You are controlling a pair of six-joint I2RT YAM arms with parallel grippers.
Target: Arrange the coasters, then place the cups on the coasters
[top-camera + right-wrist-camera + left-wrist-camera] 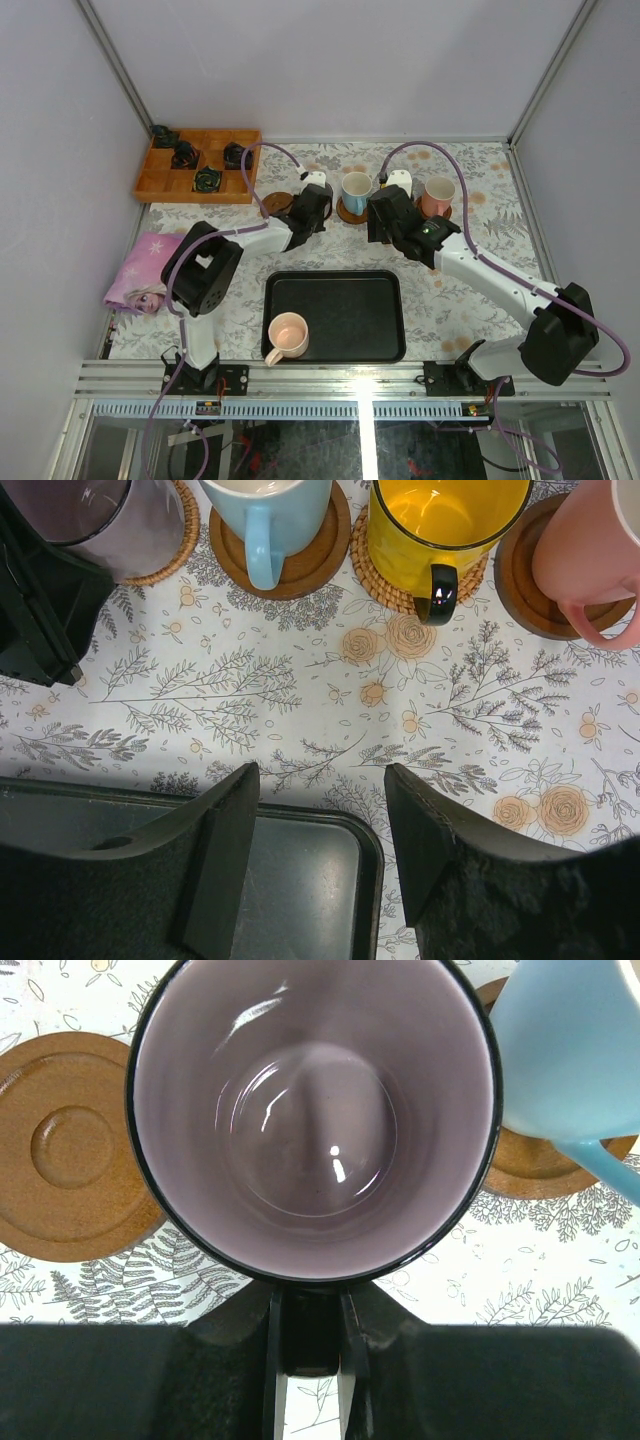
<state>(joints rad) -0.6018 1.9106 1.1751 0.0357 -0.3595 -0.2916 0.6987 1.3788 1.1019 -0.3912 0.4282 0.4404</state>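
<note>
Mauve cup (315,1110) empty, gripped by left end effector (310,1310); right end effector (320,780) spread, empty; peach cup (288,335) on tray (370,300).

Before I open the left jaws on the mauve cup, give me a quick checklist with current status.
1. Left jaws shut on the mauve cup: ok.
2. Mauve cup seated on its coaster: cannot tell, only the coaster's edge shows.
3. Gap to the blue cup: ok, apart in the right wrist view.
4. Right jaws open and empty, clear of the cups: ok.
5. Spare coaster bare: ok.
6. Peach cup upright on the tray: ok.
</note>
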